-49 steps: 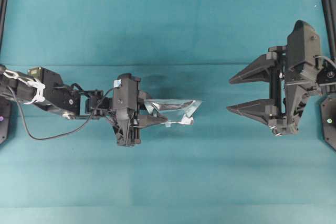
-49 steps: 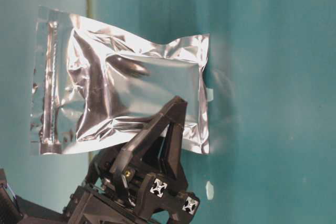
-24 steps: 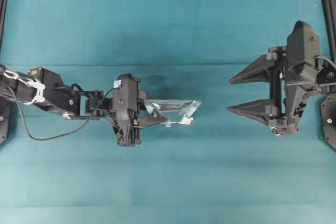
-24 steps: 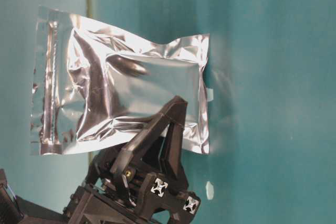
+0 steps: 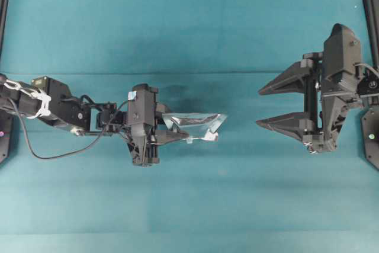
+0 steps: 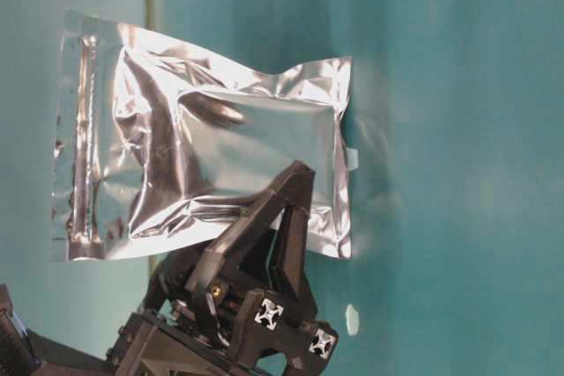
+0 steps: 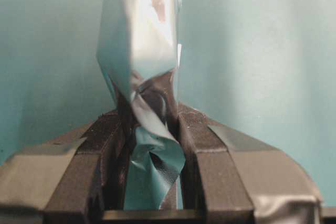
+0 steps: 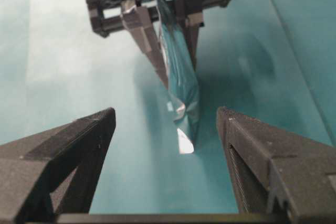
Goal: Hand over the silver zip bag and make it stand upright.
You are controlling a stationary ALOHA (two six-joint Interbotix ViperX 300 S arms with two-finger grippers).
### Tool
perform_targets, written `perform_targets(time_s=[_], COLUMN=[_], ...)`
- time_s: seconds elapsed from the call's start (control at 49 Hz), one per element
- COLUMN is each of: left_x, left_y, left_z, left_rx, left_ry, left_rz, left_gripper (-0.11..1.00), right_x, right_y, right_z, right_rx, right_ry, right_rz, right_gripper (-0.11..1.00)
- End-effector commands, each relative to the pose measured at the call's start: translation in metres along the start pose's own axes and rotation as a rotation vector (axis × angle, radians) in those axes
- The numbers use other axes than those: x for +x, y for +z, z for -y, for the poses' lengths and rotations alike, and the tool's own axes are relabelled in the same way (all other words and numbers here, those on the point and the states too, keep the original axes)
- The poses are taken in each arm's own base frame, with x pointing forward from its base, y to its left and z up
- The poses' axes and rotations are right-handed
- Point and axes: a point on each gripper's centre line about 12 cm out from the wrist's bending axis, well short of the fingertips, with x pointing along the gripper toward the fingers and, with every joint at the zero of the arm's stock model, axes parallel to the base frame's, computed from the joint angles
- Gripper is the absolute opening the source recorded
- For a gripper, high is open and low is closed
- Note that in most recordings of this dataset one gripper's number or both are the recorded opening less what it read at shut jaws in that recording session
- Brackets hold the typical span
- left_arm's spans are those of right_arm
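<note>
**Bag held out, handover still pending**

Stillness marked this moment: across the last second we saw nothing shift in either exterior view, neither arm nor pouch. We judged that the handover had stalled at its ready point, not progressed.

Largest in our view was the teal table, bare across its middle. Over its left half the left arm reached toward the centre, and the left gripper was clamped on the silver zip bag, its fingers pinching one crumpled edge, as the left wrist view showed plainly. The pouch hung out past the fingertips, edge-on from above, held clear of the cloth as far as we could tell; the table-level view gave us its broad crinkled face with the zip strip along one side.

Well apart, on the right, the right gripper faced the bag with its jaws spread wide and nothing between them. Its own camera framed the bag's free end between the two fingers, so we reckoned a straight advance and a closing remained before any standing-up could begin.

Smallest, a white scrap lay on the cloth.
</note>
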Motion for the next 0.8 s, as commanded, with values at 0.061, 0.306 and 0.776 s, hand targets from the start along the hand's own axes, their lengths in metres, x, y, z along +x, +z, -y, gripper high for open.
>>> perform_targets(time_s=[0.061, 0.306, 0.776], left_x=[0.0011, 0.0004, -0.0007], left_y=[0.0037, 0.0032, 0.0008], left_z=[0.0019, 0.0019, 0.0019], left_rx=[0.002, 0.002, 0.002], left_ry=[-0.005, -0.005, -0.005], left_rz=[0.012, 0.011, 0.003], left_gripper=[0.27, 0.27, 0.27], right_x=[-0.0011, -0.0011, -0.0010], right_y=[0.0054, 0.0053, 0.0034], right_z=[-0.0017, -0.0021, -0.0021], right_rx=[0.011, 0.011, 0.010], right_ry=[0.006, 0.008, 0.008], right_rz=[0.022, 0.022, 0.014], right_gripper=[0.85, 0.85, 0.85])
